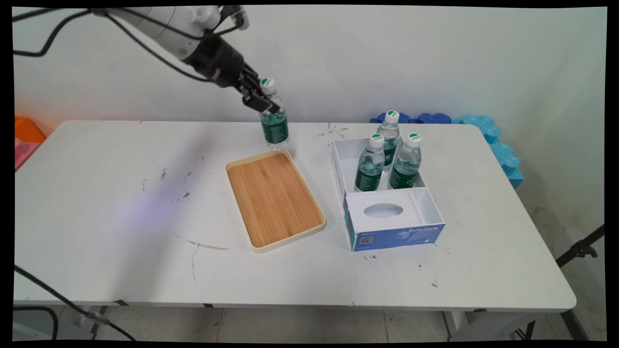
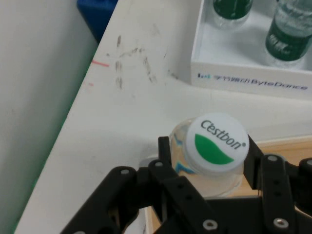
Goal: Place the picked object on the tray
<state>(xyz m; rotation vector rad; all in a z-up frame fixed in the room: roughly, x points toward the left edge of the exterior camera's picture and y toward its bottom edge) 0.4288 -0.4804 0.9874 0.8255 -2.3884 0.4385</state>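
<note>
My gripper (image 1: 263,100) is shut on a clear water bottle (image 1: 274,124) with a green label and a white cap, gripping it just under the cap. The bottle stands upright at the far edge of a bamboo tray (image 1: 274,199); whether its base touches anything I cannot tell. In the hand view the cap, printed Cestbon (image 2: 217,144), sits between the two black fingers (image 2: 165,152), and my gripper (image 2: 209,158) closes on the neck. To the right, three more bottles (image 1: 370,164) stand in the rear part of a white and blue box (image 1: 396,236).
The box's front part holds a white insert with an oval hole (image 1: 383,210). Blue foam pieces (image 1: 488,133) lie along the table's back right corner. An orange and pink object (image 1: 26,137) sits off the left edge. A black stand leg (image 1: 580,249) is at the right.
</note>
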